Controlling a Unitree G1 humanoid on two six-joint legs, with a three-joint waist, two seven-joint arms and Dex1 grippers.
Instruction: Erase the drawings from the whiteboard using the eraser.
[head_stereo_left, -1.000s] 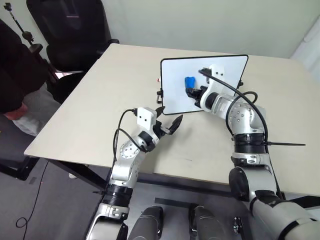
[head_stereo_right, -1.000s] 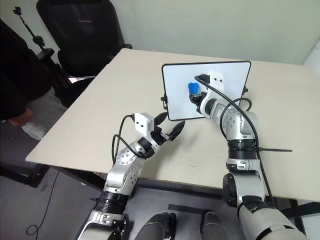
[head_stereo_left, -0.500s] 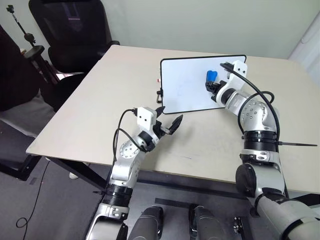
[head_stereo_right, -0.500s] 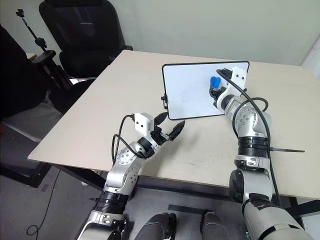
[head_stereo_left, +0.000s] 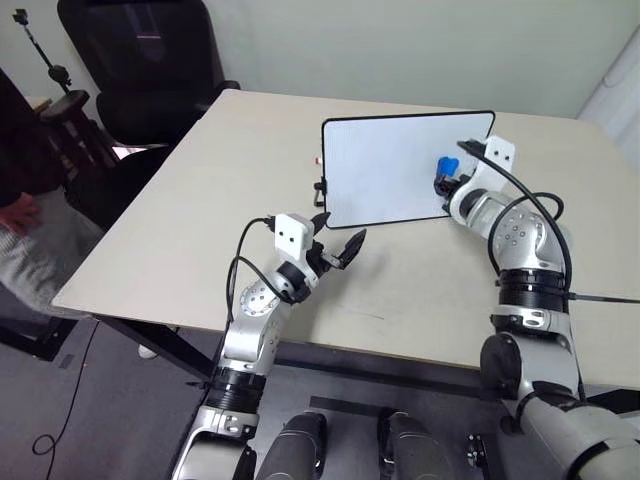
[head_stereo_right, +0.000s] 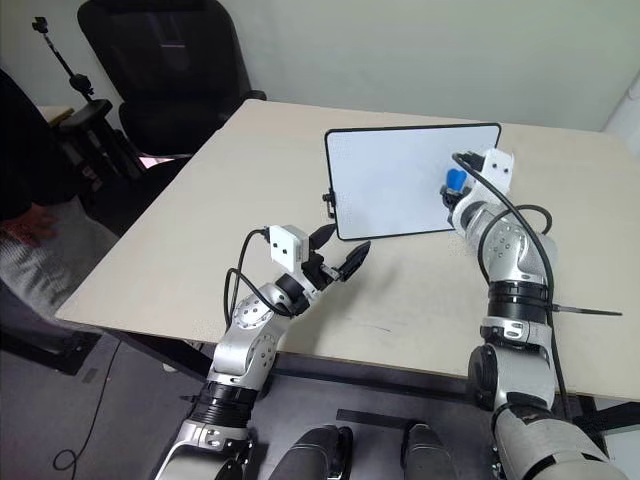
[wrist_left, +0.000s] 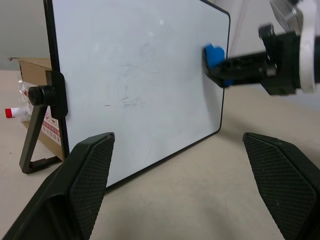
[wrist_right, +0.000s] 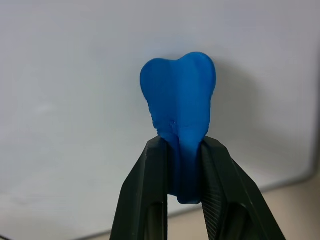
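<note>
- Right wrist view: the right gripper (wrist_right: 181, 165) has its two black fingers (wrist_right: 145, 200) pinched tight on the eraser (wrist_right: 180, 95), a bright blue block squeezed so that its free end bulges out past the fingertips; that end is pressed against the white face of the whiteboard (wrist_right: 75, 75).
- Left eye view: the whiteboard (head_stereo_left: 385, 165) stands propped upright on the beige table (head_stereo_left: 200, 190), its face towards the robot; the eraser (head_stereo_left: 447, 166) sits at the board's right-hand part, close to the right edge of the thin black frame, about halfway up; the right gripper (head_stereo_left: 443, 180) reaches it from the right side.
- Left wrist view: the board's surface (wrist_left: 130, 75) carries only faint grey smudges and thin leftover lines near its middle; no clear blue strokes of the drawings can be made out; the eraser (wrist_left: 215, 55) touches the board just inside the far edge; a black side clip (wrist_left: 47, 95) and a folding stand leg hold the board at the near edge; a cardboard box (wrist_left: 30, 67) and a small red-capped item (wrist_left: 11, 112) lie behind it.
- Left eye view again: the left gripper (head_stereo_left: 336, 238) hovers above the table in front of the board's lower left corner, well apart from the eraser; its fingers are spread wide with nothing between them.
- Beyond the table's left corner stands a black office chair (head_stereo_left: 140, 60); a person (head_stereo_left: 25, 215) is partly visible at the left edge.
</note>
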